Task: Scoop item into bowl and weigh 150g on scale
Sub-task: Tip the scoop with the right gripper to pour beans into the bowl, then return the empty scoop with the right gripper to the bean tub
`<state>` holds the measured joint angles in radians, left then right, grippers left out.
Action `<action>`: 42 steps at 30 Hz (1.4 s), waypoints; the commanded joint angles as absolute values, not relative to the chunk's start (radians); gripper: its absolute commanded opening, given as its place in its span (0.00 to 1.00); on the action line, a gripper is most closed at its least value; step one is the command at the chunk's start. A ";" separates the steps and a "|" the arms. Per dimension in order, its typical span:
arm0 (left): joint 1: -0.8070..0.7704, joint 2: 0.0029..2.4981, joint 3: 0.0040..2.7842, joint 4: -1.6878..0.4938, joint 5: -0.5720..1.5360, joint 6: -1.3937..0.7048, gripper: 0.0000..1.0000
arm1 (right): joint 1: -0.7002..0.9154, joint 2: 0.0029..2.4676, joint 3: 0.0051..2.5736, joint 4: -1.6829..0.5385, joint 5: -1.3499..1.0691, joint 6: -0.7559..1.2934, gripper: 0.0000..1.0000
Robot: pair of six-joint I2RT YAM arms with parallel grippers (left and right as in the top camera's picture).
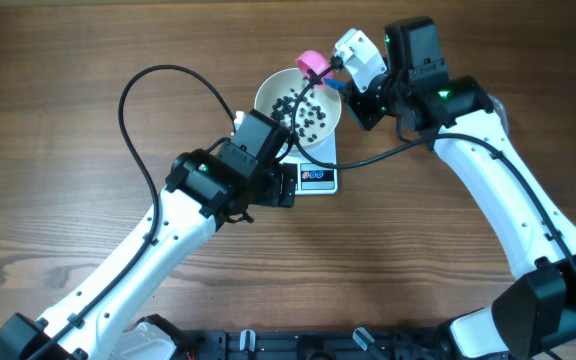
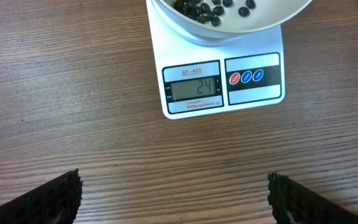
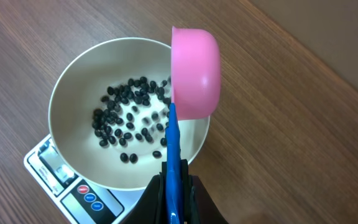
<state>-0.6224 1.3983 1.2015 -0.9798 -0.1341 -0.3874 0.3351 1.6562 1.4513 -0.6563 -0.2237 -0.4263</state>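
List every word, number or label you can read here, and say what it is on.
"SF-400": on the scale, above its display.
"24": digits on the display.
Fine print under the display and marks on the round buttons: too small to read.
The bowl and pink scoop carry no text.

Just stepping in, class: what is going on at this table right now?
The right tool, shut on the blue handle of a pink scoop, holds it tipped over the white bowl on the kitchen scale. A thin scatter of black beans lies in the bowl, and the display reads 24, well short of the target. The left tool hangs open and empty in front of the scale.
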 commanded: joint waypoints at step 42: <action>-0.624 1.384 1.193 -0.977 -0.150 -0.400 1.00 | -0.231 1.605 1.398 -0.973 0.079 -0.210 0.04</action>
